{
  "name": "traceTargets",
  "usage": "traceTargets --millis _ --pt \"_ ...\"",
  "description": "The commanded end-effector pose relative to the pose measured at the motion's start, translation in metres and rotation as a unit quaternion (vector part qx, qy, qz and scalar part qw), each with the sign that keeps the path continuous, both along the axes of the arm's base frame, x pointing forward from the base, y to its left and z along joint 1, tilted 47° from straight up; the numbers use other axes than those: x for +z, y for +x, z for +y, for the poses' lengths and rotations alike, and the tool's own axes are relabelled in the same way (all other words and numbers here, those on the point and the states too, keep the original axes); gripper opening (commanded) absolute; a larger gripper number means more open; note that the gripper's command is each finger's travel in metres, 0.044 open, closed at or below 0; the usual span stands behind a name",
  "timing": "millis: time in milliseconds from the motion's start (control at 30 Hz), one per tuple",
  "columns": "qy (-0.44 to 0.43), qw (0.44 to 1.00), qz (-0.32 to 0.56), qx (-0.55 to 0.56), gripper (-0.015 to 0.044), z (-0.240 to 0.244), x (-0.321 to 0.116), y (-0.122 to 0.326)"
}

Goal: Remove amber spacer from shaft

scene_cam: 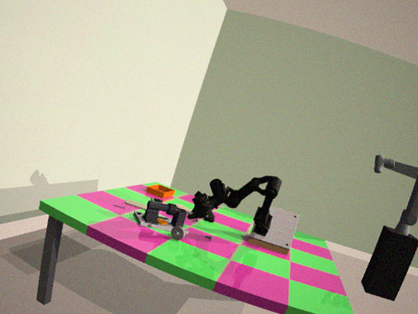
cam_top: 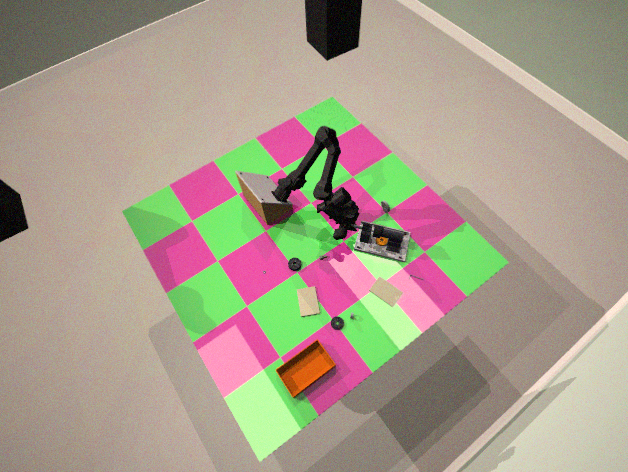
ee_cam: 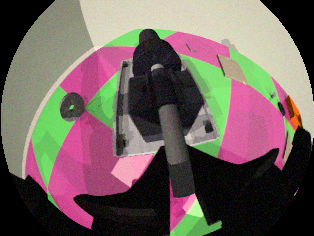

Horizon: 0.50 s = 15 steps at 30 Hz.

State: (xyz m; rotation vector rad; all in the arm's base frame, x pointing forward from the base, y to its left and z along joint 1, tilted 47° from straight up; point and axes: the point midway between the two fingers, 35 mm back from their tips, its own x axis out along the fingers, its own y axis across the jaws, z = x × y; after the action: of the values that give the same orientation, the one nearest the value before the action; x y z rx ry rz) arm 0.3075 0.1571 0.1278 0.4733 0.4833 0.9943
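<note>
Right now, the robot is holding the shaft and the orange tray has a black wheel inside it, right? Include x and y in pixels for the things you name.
Not quite: the orange tray (cam_top: 306, 369) has no wheel inside it. The top view shows the black wheel (cam_top: 337, 323) outside, on the table. The gripper (ee_cam: 172, 149) does hold the shaft (ee_cam: 173, 127).

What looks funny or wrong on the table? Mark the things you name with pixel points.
The amber spacer (cam_top: 381, 241) (scene_cam: 162, 221) might look odd, lying low between the dark blocks instead of up on the shaft (ee_cam: 174, 132), but the task wants it dropped. I see nothing spilled or plainly broken.
</note>
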Motion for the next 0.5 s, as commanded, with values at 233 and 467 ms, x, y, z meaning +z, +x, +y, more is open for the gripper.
traceTargets --millis 233,467 --pt "0.002 1.000 0.000 0.001 0.0000 0.0020 0.0028 0.0031" --pt "0.002 1.000 0.000 0.001 0.0000 0.0030 0.0037 0.0045"
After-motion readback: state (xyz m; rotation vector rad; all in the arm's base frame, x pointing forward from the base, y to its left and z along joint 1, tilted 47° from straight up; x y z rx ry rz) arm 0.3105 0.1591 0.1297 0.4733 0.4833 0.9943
